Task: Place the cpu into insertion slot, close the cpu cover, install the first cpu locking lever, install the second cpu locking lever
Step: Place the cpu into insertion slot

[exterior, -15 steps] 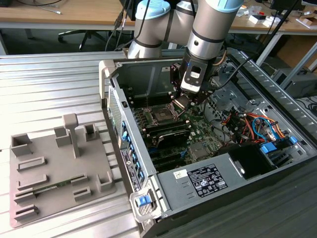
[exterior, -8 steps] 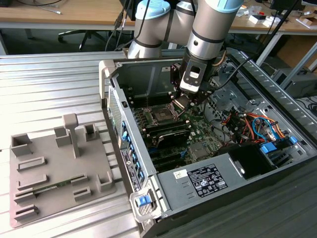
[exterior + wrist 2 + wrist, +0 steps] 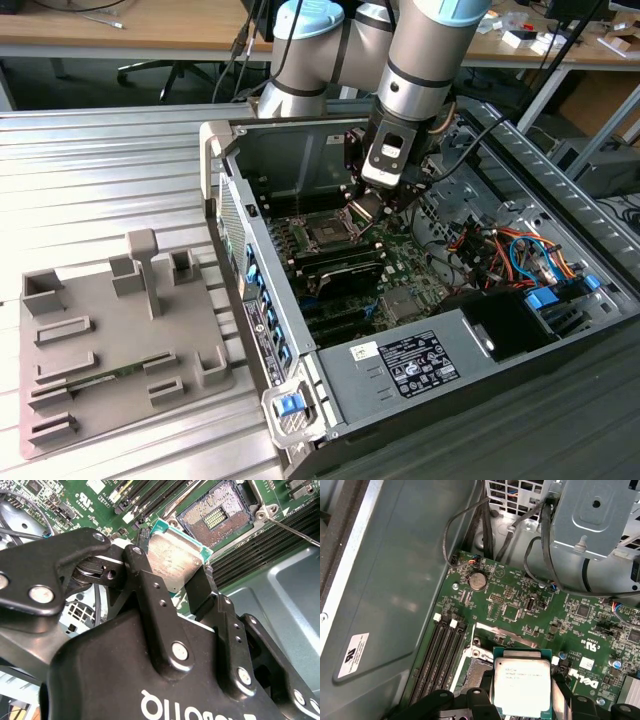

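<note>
Black gripper (image 3: 169, 572) up close, pinching the cpu (image 3: 521, 680) by two opposite edges, grey metal top left bare and level, likely for a square drop. Hovering near the open socket (image 3: 220, 512) on the green motherboard (image 3: 520, 595), pins exposed, not seated yet.

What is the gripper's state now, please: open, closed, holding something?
Gripper: closed on the thin, flat, square cpu with grey metal top, held over the green motherboard.
</note>
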Controlling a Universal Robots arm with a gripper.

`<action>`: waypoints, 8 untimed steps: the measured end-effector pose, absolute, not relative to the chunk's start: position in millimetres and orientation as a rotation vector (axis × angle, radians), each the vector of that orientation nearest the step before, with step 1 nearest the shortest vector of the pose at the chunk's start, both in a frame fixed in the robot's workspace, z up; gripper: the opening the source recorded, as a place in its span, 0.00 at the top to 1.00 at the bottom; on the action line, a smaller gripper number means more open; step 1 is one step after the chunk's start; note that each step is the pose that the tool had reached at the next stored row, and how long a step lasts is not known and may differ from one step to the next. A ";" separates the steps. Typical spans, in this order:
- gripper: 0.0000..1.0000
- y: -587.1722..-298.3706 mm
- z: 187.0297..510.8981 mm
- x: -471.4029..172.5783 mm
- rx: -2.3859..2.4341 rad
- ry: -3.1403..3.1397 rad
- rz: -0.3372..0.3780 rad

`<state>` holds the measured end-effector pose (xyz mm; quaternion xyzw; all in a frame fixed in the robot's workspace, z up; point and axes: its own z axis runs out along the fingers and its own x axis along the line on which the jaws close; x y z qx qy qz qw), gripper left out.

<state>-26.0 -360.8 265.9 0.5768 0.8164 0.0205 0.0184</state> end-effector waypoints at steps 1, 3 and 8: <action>0.46 -360.8 265.9 -26.0 1.792 2.535 0.064; 0.46 -360.8 265.8 -26.0 1.795 2.533 0.064; 0.46 -360.8 265.7 -26.0 1.801 2.528 0.063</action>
